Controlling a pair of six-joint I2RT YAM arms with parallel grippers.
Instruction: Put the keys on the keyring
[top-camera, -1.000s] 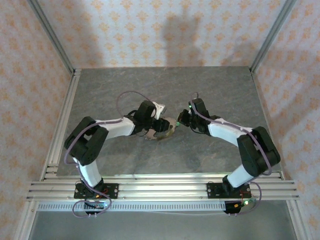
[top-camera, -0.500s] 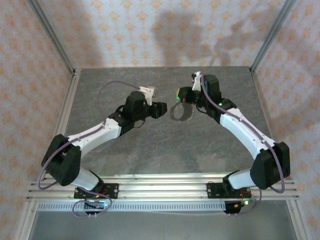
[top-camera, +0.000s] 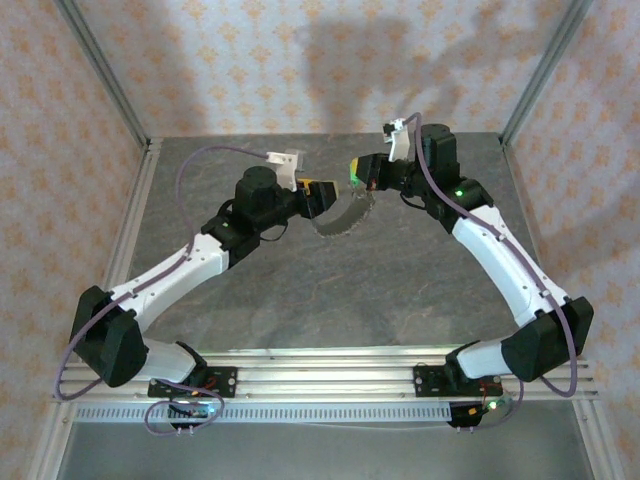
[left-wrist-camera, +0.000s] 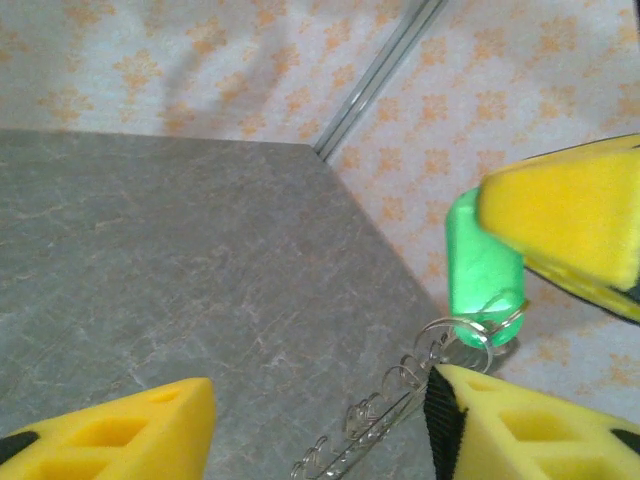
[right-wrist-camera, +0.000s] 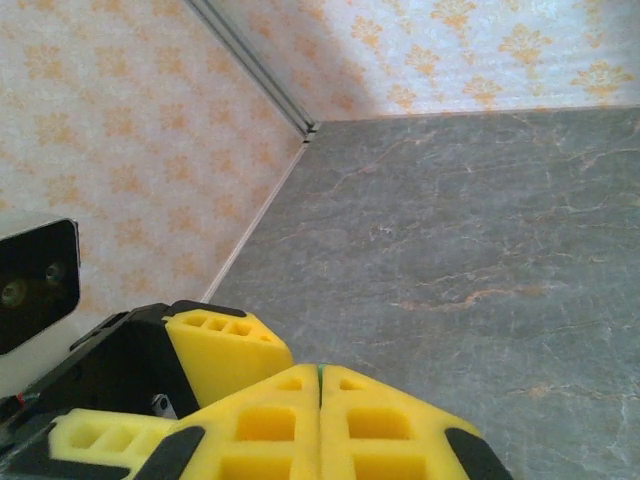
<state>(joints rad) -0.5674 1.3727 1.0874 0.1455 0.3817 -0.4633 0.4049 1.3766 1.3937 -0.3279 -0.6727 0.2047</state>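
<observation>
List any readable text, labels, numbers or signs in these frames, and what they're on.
No readable text in any view.
key: green head plain, no lettering visible.
keyring: bare bumpy wire, no markings.
wallpaper: repeating orange ornament, no words.
table: grey stone pattern, no labels.

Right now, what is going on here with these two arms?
Above the table, the right gripper is shut on a small green key, and a thin metal ring hangs from that key. The left gripper is open beside the ring, holding nothing. The key looks threaded onto the ring already.
</observation>
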